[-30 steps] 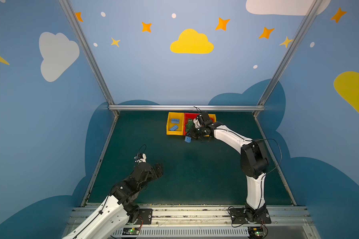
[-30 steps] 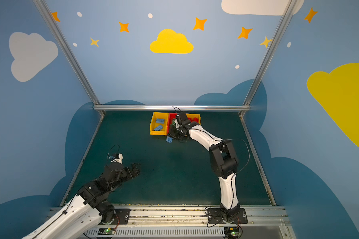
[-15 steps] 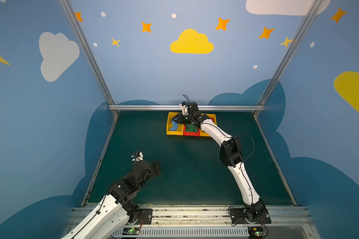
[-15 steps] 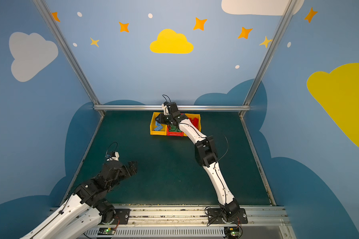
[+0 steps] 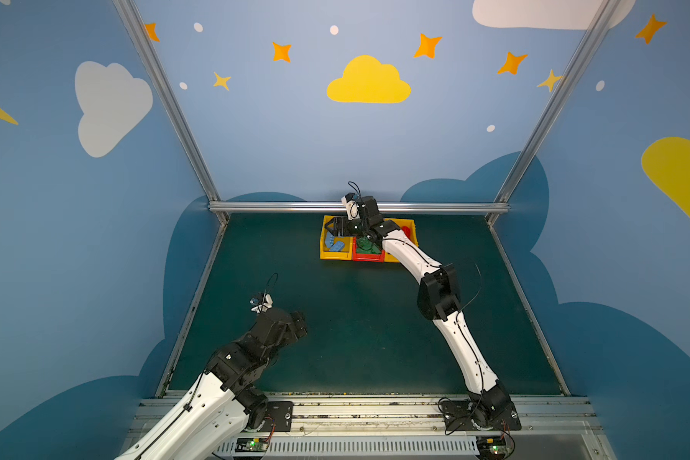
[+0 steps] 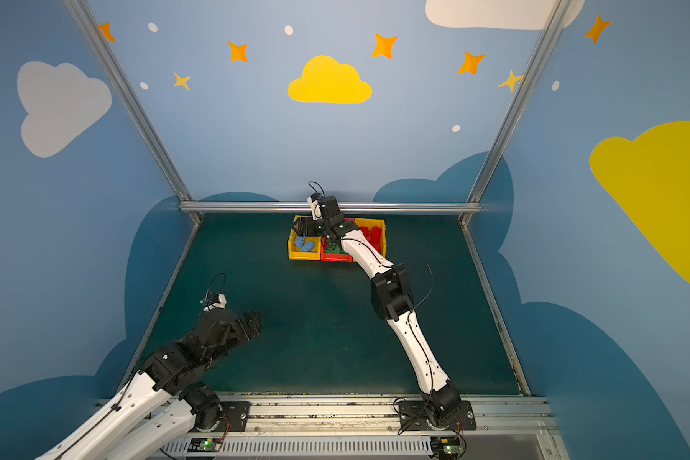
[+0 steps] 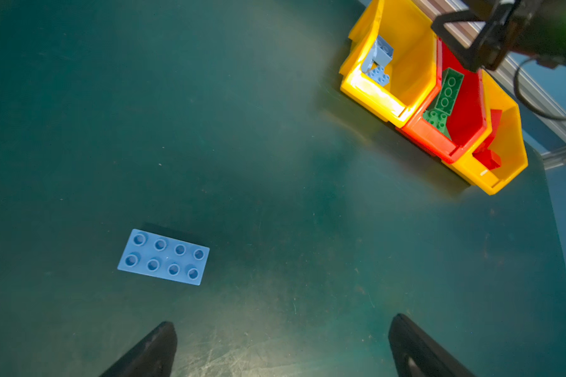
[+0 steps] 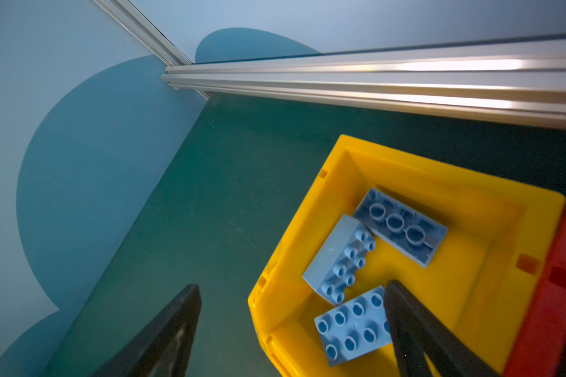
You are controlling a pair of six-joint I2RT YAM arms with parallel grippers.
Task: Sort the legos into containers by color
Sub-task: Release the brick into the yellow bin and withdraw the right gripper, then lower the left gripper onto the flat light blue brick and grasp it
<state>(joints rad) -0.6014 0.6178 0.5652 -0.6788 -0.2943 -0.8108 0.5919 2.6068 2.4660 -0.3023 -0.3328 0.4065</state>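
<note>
A second ago the right gripper was clenched low in front of the bins beside a light blue brick on the desk. Now it hangs over the yellow bin at the left end of the row, jaws spread wide and holding nothing. No brick lies in front of the row any more. The right wrist view shows three blue bricks lying in that bin, one upside down against the far wall.

The left gripper has barely shifted. It hovers released over the near part of the desk, with one loose blue brick lying studs up just ahead of its fingertips.

The red bin touches the yellow bin and holds green bricks. The second yellow bin holds red bricks. In both top views the right forearm crosses over the red bin and hides part of it.

The desk is a dark green, scuffed mat. An aluminium rail runs behind the bins, and the blue walls carry painted clouds and stars.
</note>
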